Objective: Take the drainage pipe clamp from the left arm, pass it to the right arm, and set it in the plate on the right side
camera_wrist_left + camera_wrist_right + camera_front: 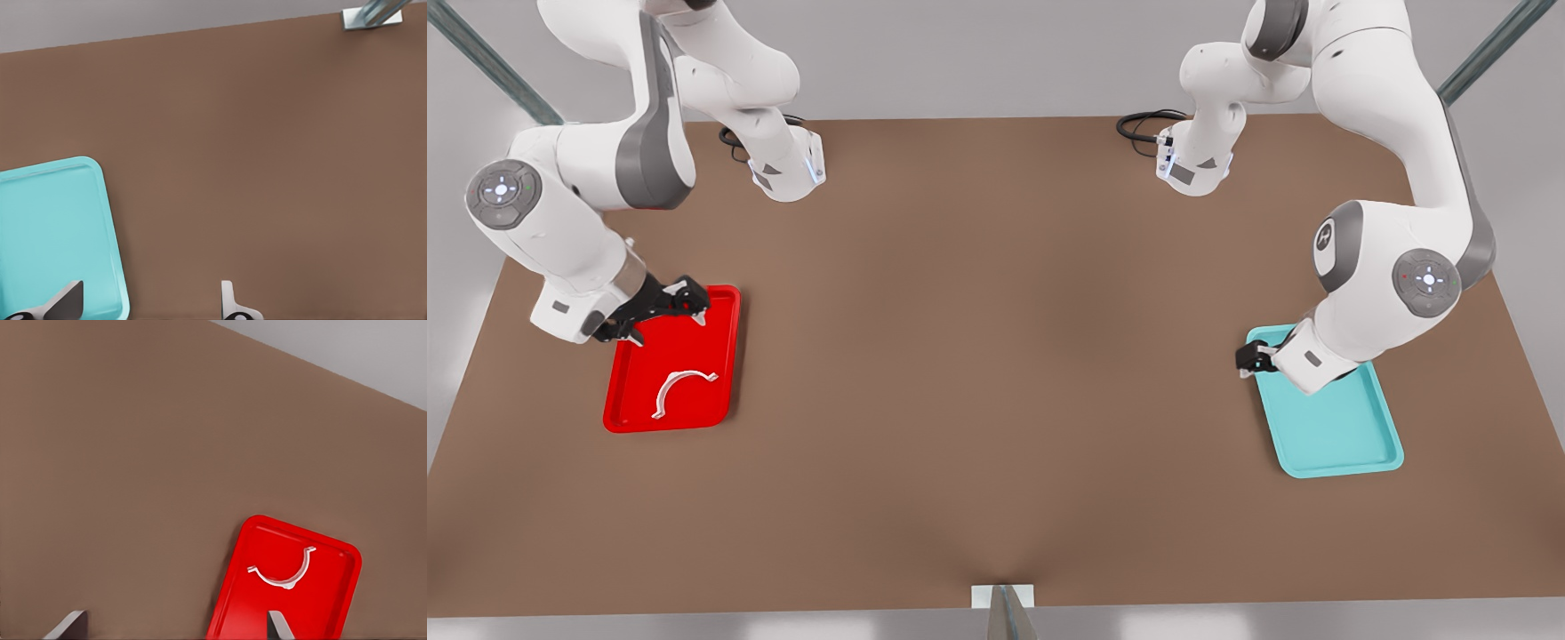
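Right gripper, open and empty, hovers over the plate; the drainage pipe clamp lies flat inside, arch toward it. Left gripper, open, empty, waits over the teal tray.

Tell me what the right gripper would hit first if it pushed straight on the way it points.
Probably the bare tabletop beside the red tray: the right gripper, fingers open, tilts down over its far end. The white clamp lies further on; depth is unclear.

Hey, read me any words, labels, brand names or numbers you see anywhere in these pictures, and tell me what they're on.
No readable text anywhere.
Red plate: no label.
Drainage pipe clamp lying in it: blank.
Teal tray: no label.
Round button pads on the arm joints: small symbols, no letters or digits.
Right hand over the red plate, left hand at the teal tray: unmarked.
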Robot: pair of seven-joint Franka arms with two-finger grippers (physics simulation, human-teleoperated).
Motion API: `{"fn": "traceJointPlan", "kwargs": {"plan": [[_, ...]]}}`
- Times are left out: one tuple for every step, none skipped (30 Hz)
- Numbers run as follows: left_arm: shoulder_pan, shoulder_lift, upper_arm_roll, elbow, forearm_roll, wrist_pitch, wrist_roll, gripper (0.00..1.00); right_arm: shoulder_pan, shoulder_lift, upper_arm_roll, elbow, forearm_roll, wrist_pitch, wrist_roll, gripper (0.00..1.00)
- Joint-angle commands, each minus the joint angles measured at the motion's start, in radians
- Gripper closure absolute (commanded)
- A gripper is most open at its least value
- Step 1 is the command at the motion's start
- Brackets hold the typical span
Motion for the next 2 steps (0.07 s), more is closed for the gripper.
{"fn": "traceJointPlan", "kwargs": {"plan": [[-0.001,-0.001,0.0,0.001,0.0,-0.005,0.053,0.0,-0.082,0.012,-0.003,0.0,0.014,-0.028,0.154,0.0],[-0.009,-0.001,0.0,0.001,0.002,-0.005,0.053,0.0,-0.072,0.012,-0.002,0.003,0.014,-0.028,0.157,0.0]]}}
